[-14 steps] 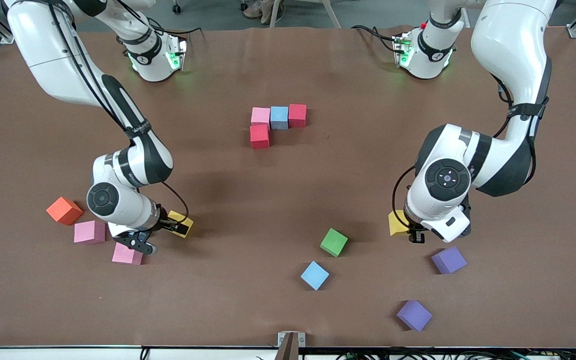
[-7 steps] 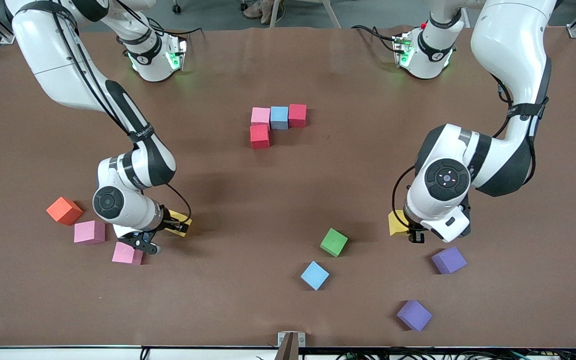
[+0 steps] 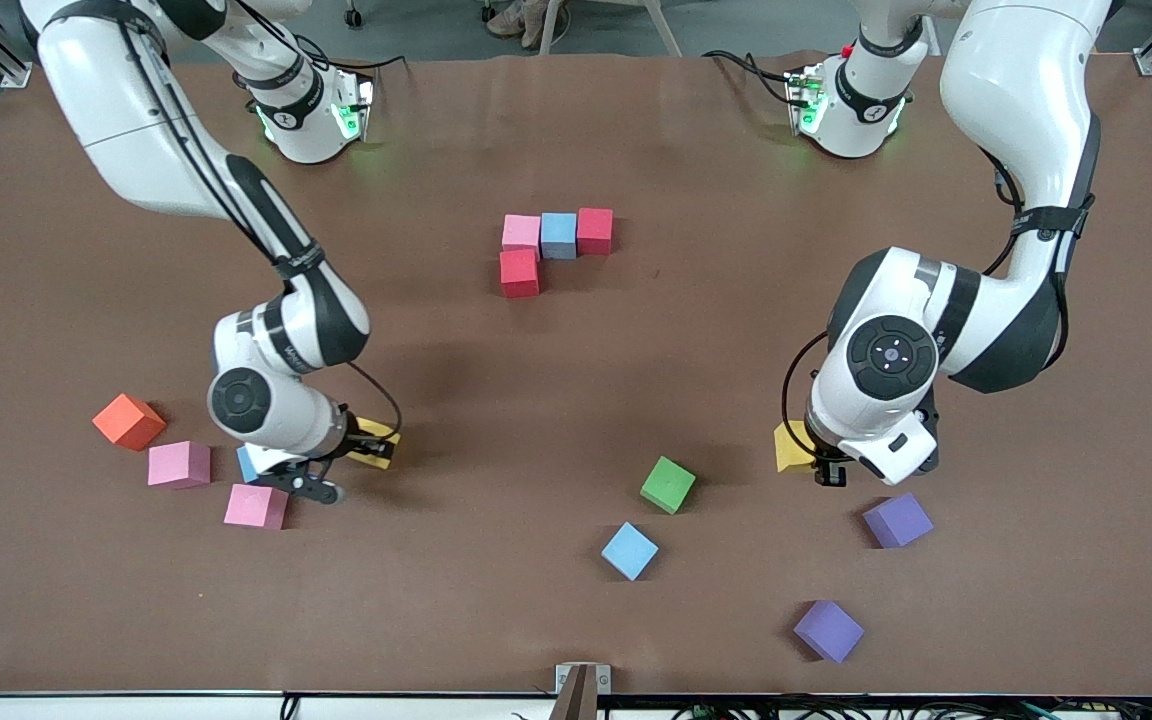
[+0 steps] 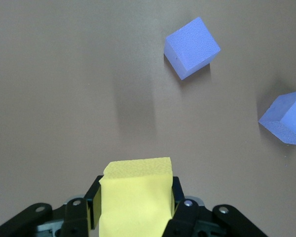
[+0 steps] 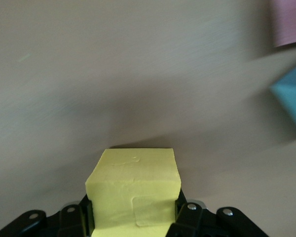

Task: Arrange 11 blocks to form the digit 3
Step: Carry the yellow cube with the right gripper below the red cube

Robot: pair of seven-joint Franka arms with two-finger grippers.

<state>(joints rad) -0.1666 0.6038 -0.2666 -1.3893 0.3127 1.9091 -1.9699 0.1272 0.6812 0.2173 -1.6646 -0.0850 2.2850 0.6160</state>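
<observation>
Starting at the right arm's end of the table, we see an orange cube (image 3: 128, 421), two pink blocks (image 3: 179, 464) and a light blue block (image 3: 248, 462). Over these, the right gripper (image 3: 368, 450) clenches a yellow block (image 3: 379, 445). Mid-table sits the started digit 3 (image 3: 548, 246): pink, blue and red blocks in a row, with a red one nearer the camera. Toward the left arm's end, the left gripper (image 3: 826, 470) grasps another yellow block (image 3: 791, 446), near two purple blocks (image 3: 897, 520).

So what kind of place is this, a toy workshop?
More likely a robotics lab: two white robot arms bolted to a brown covered table, small coloured foam cubes scattered as practice pieces, and cables trailing along the edge.
</observation>
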